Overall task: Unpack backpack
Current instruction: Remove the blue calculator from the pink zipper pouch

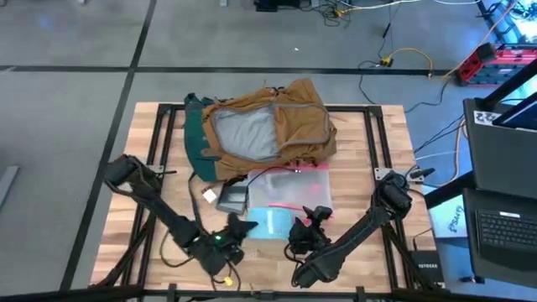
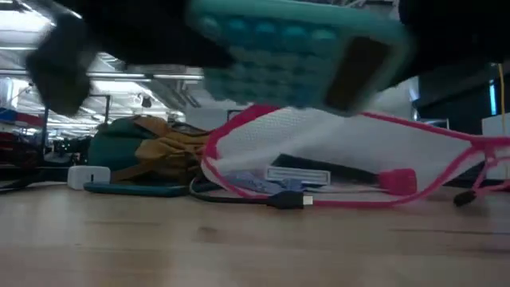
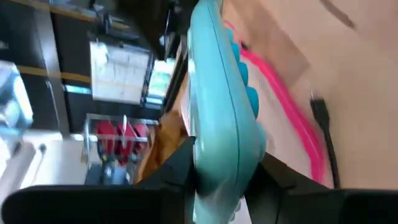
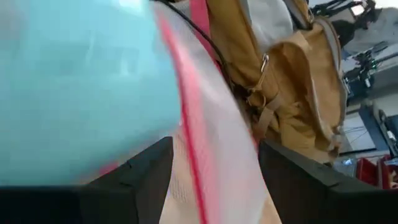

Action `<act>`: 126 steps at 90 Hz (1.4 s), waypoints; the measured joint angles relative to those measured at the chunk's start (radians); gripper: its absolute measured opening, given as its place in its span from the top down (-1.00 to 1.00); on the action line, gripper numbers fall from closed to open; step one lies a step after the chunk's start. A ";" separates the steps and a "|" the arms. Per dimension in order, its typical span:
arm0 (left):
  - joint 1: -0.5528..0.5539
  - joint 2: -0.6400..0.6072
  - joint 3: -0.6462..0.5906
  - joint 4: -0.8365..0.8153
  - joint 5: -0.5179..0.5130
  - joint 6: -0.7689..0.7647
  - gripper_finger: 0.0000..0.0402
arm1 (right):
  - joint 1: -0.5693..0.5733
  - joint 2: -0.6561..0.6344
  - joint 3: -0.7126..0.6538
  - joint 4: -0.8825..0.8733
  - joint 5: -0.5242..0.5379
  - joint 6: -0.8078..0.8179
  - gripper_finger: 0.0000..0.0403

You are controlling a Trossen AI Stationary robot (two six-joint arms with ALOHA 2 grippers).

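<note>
Left wrist view shows the left end effector [image 3: 227, 186] clamped on the edge of a teal, button-studded device, most likely a calculator [image 3: 221, 106], its dark fingers [image 3: 180, 165] pressing either face so the flat body stands edge-on to the camera; gripping it by the narrow end probably keeps the keys clear and lets it be carried over the clutter; the low view shows the same teal device [image 2: 299, 48] hanging above the wood, lifted and not resting. From above, this end effector [image 1: 237, 228] sits near the front of the worktop [image 1: 369, 151], just beside the clear pink-edged zip pouch [image 1: 289, 197]; the right end effector [image 1: 312, 225] hovers at the pouch's front corner, its fingers apart around pouch film and pink trim in the right wrist view, perhaps to steady it, though I cannot tell whether they touch it. Beside the pouch lie a small white charger block [image 1: 209, 195] and a dark cable [image 2: 263, 198]. Farther back, the backpack [image 1: 268, 126] lies on its back, flap thrown open and grey lining exposed, which suits reaching in from the front.
</note>
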 joint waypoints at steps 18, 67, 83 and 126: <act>-0.096 -0.123 0.001 -0.515 0.065 -0.566 0.61 | 0.007 -0.001 -0.026 0.022 -0.008 0.022 -0.10; -0.338 -0.221 0.000 -0.898 0.119 -1.082 0.61 | 0.006 -0.001 -0.026 0.032 -0.009 0.021 -0.10; -0.432 -0.280 0.000 -0.907 0.054 -1.133 0.61 | 0.006 -0.001 -0.026 0.034 -0.008 0.021 -0.10; -0.390 -0.278 -0.175 -0.910 0.185 -1.423 0.61 | 0.006 -0.001 -0.026 0.054 -0.007 0.021 -0.10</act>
